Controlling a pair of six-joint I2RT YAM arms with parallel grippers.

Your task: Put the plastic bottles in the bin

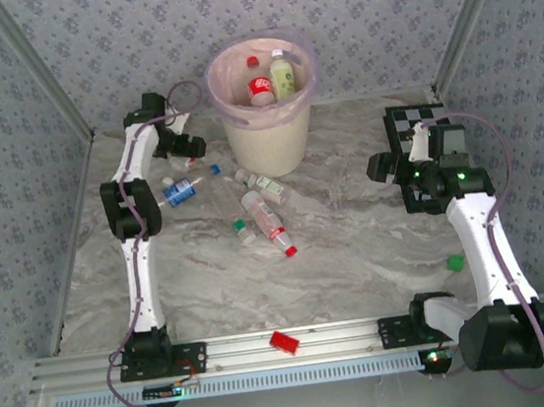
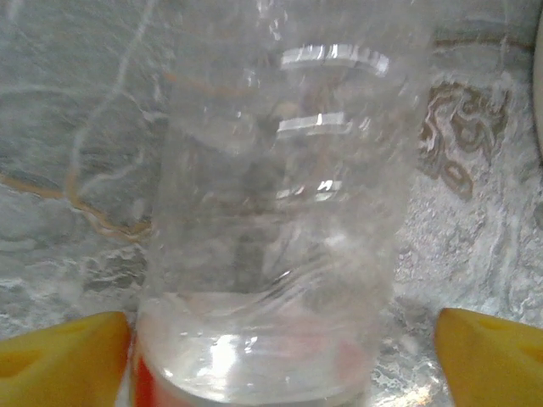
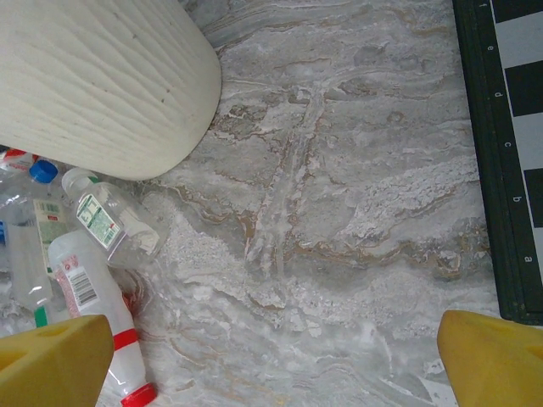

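A clear plastic bottle [image 2: 280, 212] with a red label at its near end stands between my left gripper's [image 2: 284, 356] yellow fingers. The left finger is at its side and a gap remains at the right finger [image 2: 488, 356], so the jaws are open around it. From above, this gripper [image 1: 184, 153] is low, just left of the bin [image 1: 269, 134]. The cream-white bin with its pink bag holds a red-labelled bottle [image 1: 260, 88] and a greenish one [image 1: 282, 73]. Several bottles [image 1: 258, 210] lie in front of the bin. My right gripper [image 3: 276, 365] hangs open over bare table.
A blue-capped bottle [image 1: 183, 188] lies by the left arm. The chequered board [image 1: 411, 122] sits at the far right, its edge [image 3: 509, 153] beside my right gripper. A red block [image 1: 285, 342] rests on the front rail. Something small and green [image 1: 455, 262] lies near the right arm.
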